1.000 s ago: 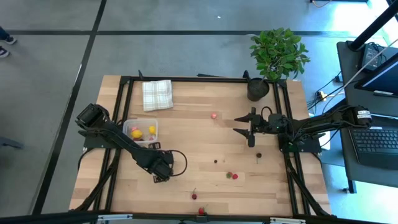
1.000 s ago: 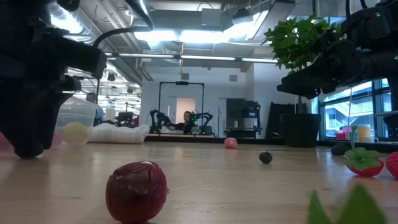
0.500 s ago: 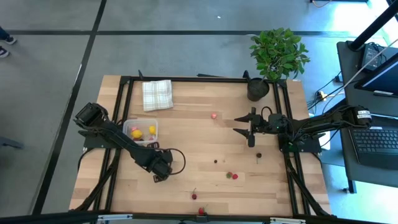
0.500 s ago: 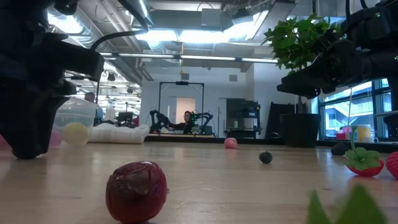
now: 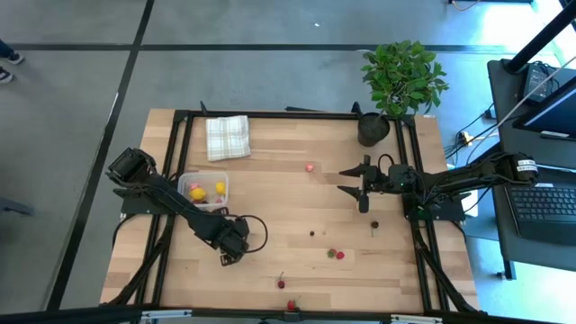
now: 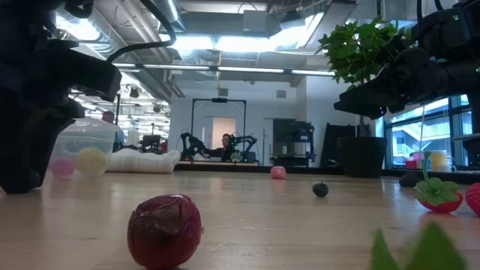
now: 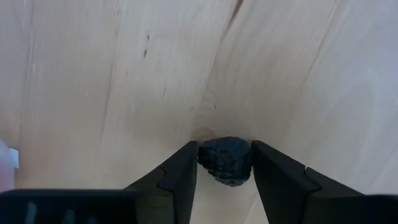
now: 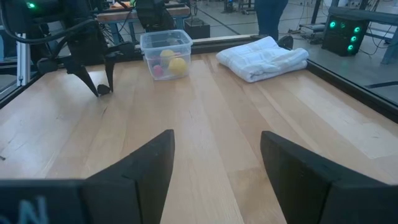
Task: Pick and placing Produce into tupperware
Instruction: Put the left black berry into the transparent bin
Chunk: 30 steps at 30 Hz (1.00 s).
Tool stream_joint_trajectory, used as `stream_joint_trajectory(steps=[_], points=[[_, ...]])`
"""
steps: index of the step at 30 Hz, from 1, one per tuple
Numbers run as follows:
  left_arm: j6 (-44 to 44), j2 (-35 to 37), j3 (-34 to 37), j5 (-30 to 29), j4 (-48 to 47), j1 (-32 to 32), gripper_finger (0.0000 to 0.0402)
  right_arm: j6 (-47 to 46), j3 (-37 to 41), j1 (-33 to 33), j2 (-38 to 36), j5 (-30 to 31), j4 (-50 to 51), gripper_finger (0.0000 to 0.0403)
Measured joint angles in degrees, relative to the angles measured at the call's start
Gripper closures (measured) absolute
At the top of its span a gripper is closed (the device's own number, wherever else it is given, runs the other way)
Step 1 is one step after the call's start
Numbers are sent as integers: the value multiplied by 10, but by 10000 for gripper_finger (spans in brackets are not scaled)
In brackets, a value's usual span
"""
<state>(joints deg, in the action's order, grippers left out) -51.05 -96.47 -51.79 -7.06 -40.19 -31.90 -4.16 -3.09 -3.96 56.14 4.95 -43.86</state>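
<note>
Left claw (image 5: 227,258) is what we are watching first: its two dark fingers (image 7: 177,177) are pressing on either side of a small dark, bumpy piece of produce (image 7: 226,161), gripping it right at the tabletop (image 5: 270,207). We are seeing the clear tupperware (image 5: 204,190) sitting just behind that arm, near the table's left edge, with two yellow pieces (image 5: 198,193) and a pink one already lying inside.

Around it, we are finding loose fruit scattered well apart: a pink piece (image 5: 309,166) toward the middle, a red strawberry (image 5: 340,255) with a darker piece beside it, two tiny dark cherries (image 5: 374,224) nearer the right arm, and a red cherry (image 5: 281,284) close to the front edge. A folded checked cloth (image 5: 227,137) is lying at the back, and a potted plant (image 5: 400,76) is standing at the back right corner. Nothing is lying between the left claw and the tupperware.

The left arm is reaching from the left side diagonally forward, wrist bending down. The right claw (image 5: 349,181) is hovering above the right half, fingers spread wide and holding nothing.
</note>
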Motion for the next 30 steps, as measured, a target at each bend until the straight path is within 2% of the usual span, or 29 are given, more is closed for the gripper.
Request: stream_joint_trajectory(steps=[8, 26, 30], points=[[19, 1, 0, -10, 1, 0, 287, 1, 0, 0, 0, 0, 0, 163], [48, 2, 0, -25, 0, 0, 289, 3, 0, 0, 0, 0, 0, 163], [50, 23, 1, -27, -29, 5, 288, 3, 0, 0, 0, 0, 0, 163]])
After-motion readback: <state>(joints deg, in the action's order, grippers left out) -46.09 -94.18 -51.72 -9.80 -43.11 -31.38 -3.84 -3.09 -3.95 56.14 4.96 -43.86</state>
